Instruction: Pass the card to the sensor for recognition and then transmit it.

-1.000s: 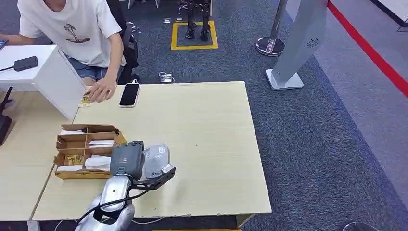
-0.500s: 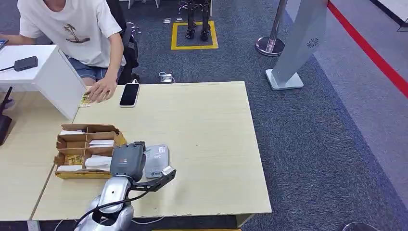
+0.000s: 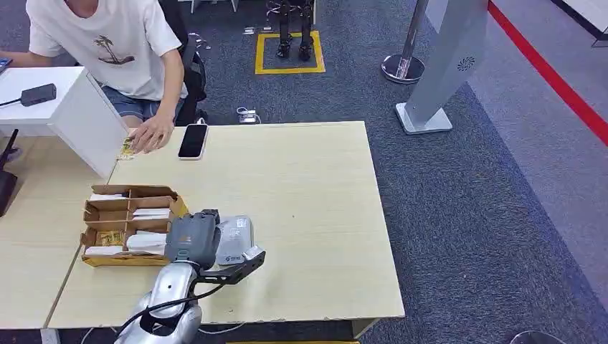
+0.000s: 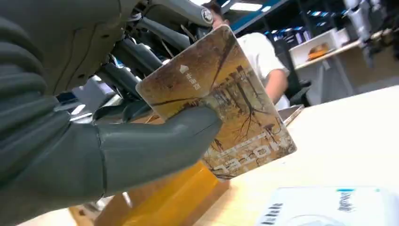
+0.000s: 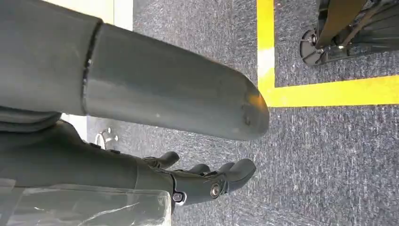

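The card (image 4: 221, 103) is pinched between my left hand's (image 4: 113, 117) thumb and fingers, hovering just above the sensor (image 3: 235, 240) on the desk (image 3: 315, 186). Over the last second I've edged it slightly further across the reader, so recognition looks underway. My right hand (image 5: 188, 181) hangs slack, holding nothing.

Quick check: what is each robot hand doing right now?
Left robot hand: holding the brown-and-gold printed hotel card, pinched under its thumb.
Right robot hand: holding nothing, fingers apart, above grey carpet.
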{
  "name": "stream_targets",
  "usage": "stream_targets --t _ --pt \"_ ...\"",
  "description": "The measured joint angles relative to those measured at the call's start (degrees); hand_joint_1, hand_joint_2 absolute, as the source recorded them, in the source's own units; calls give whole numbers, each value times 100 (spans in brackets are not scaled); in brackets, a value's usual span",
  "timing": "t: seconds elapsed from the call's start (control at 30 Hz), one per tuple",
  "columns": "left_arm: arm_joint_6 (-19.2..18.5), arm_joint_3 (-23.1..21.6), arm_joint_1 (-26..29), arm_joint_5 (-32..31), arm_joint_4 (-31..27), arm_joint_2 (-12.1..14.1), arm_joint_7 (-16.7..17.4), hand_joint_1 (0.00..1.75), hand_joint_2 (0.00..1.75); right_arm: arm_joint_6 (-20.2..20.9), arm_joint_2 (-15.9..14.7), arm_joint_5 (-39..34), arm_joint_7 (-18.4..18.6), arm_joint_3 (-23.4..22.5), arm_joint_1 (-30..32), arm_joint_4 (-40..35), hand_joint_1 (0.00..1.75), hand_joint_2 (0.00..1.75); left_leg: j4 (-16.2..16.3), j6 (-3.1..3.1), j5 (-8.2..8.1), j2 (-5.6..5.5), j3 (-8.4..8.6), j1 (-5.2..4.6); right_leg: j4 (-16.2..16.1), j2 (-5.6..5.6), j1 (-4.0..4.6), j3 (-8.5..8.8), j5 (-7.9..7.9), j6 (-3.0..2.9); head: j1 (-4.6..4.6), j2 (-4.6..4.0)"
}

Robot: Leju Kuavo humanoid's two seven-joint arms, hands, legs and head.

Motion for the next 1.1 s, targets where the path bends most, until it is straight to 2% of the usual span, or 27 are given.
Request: stream_targets --t 0.63,0.7,0.83,1.1 --pt "235 358 436 0 140 -529 -594 175 175 26 9 -2 -46 0 0 -2 0 0 0 0 -1 0 0 0 0 0 0 0 0 0 2 0" --pt "295 385 463 0 206 -562 -566 175 175 28 11 7 -44 0 0 -2 0 0 0 0 -1 0 0 0 0 0 0 0 0 0 0 0" --pt "251 385 468 0 286 -540 -214 175 175 28 11 13 -24 0 0 -2 0 0 0 0 0 0 1 1 0 0 0 0 0 0 -2 0" --pt "183 385 467 0 337 -509 -142 175 175 26 11 13 -17 0 -1 -2 0 0 0 0 0 0 0 0 0 0 0 1 0 0 0 0"
